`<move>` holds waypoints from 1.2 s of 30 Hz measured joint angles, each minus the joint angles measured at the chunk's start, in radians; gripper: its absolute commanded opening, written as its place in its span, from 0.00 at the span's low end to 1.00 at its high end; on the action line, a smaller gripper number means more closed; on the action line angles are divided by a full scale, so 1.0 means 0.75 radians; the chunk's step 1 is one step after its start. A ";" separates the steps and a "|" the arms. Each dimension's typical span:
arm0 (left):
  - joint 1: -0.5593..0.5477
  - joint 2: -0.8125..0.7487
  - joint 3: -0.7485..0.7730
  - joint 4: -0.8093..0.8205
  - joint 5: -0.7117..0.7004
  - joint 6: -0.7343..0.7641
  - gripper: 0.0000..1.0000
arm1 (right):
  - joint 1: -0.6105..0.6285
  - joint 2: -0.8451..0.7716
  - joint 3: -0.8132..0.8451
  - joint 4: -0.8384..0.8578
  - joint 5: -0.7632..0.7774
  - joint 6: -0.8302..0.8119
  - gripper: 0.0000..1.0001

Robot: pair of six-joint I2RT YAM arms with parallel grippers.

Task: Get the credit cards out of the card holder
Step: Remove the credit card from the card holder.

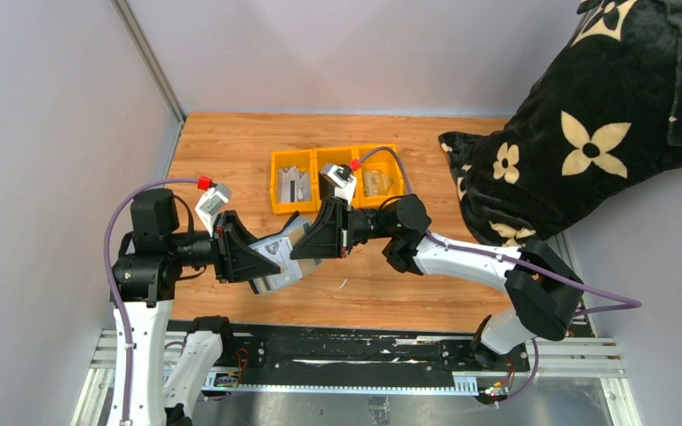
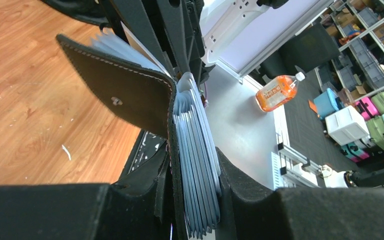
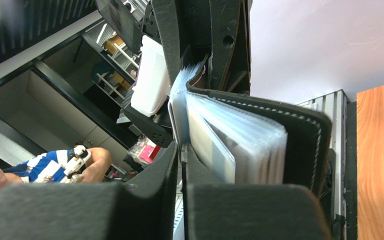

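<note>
Both grippers hold the black card holder in the air over the near middle of the table. My left gripper is shut on its spine end, clamping the black cover and the stack of pale clear sleeves; the cover flap hangs open to the left. My right gripper meets the other end, its fingers almost together on one thin clear leaf. A tan credit card shows inside a sleeve on the side of the stack away from the black cover.
A yellow three-compartment tray stands behind the grippers, with a grey flat piece in its left compartment and a pale one in its right. A black flowered blanket fills the back right. Grey walls close the left and rear.
</note>
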 measured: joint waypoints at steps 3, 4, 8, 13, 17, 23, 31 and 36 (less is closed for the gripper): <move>0.000 -0.001 0.010 -0.001 0.001 -0.004 0.27 | -0.001 0.001 0.002 0.011 0.001 0.013 0.00; 0.000 -0.001 0.011 -0.001 0.001 -0.005 0.28 | -0.004 0.001 0.002 0.015 0.001 0.014 0.00; 0.000 -0.001 0.016 0.000 -0.009 -0.010 0.35 | -0.011 -0.016 -0.021 0.016 0.025 0.010 0.00; 0.000 0.003 0.038 -0.001 -0.019 -0.013 0.35 | -0.050 -0.113 -0.103 -0.048 0.095 -0.049 0.00; 0.000 0.003 0.051 -0.001 -0.017 -0.013 0.31 | -0.059 -0.169 -0.114 -0.086 0.135 -0.096 0.00; 0.000 0.003 0.051 -0.001 -0.022 -0.013 0.20 | -0.058 -0.189 -0.134 -0.103 0.170 -0.124 0.00; 0.000 0.003 0.051 -0.001 -0.030 -0.012 0.00 | -0.034 -0.179 -0.134 -0.088 0.168 -0.126 0.11; 0.000 0.003 0.051 -0.001 -0.045 -0.009 0.00 | -0.024 -0.138 -0.129 -0.051 0.156 -0.103 0.24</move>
